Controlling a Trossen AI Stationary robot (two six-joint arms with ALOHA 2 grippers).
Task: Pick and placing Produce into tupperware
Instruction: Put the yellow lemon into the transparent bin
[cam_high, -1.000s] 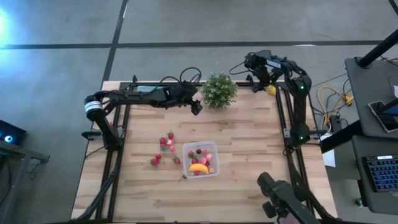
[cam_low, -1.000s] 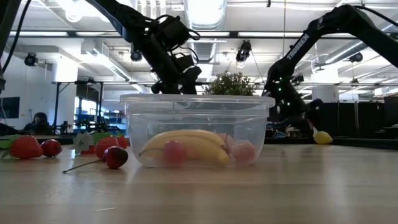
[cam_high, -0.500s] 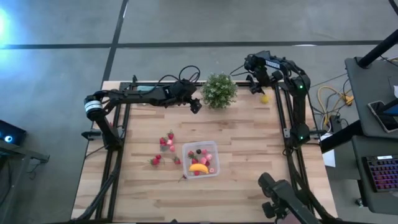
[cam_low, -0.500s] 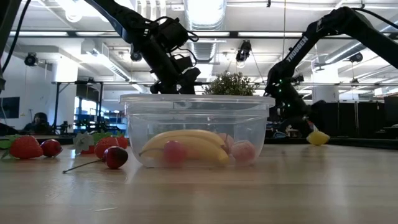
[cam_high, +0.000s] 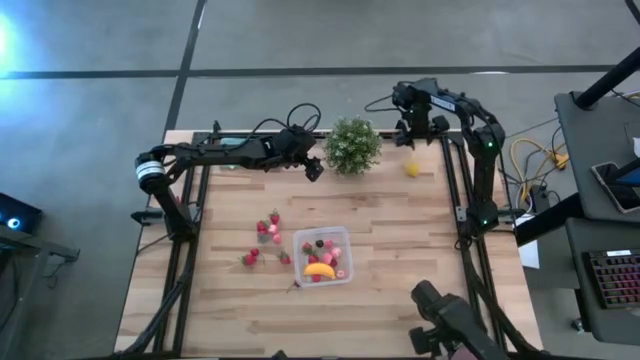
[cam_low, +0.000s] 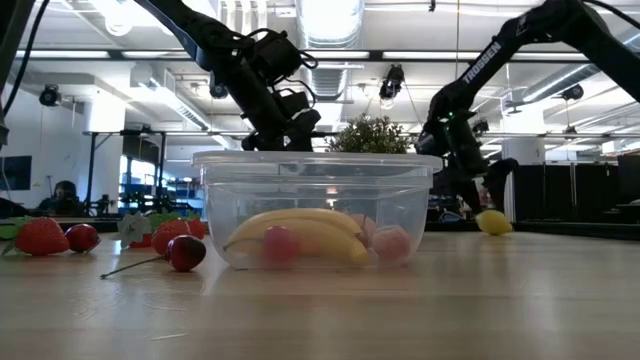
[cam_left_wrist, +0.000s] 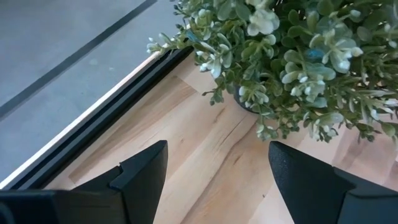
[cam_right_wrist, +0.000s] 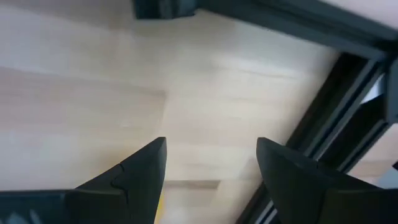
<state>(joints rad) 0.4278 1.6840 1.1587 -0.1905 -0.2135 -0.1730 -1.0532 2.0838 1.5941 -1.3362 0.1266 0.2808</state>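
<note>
Just below the right claw (cam_high: 413, 140), whose fingers stood apart and empty, the lemon (cam_high: 411, 169) sat loose on the worktop (cam_high: 400, 260). It lay nearer this arm than the left claw (cam_high: 315, 172), open beside the plant (cam_high: 352, 145); the tupperware (cam_high: 322, 254) waited well apart.

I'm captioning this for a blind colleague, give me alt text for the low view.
A clear tupperware sits in the middle of a wooden table, holding a banana and pink fruits. Strawberries and a cherry lie beside it, and a lemon rests farther back. Two dark robot arms hang above a potted plant behind.
</note>
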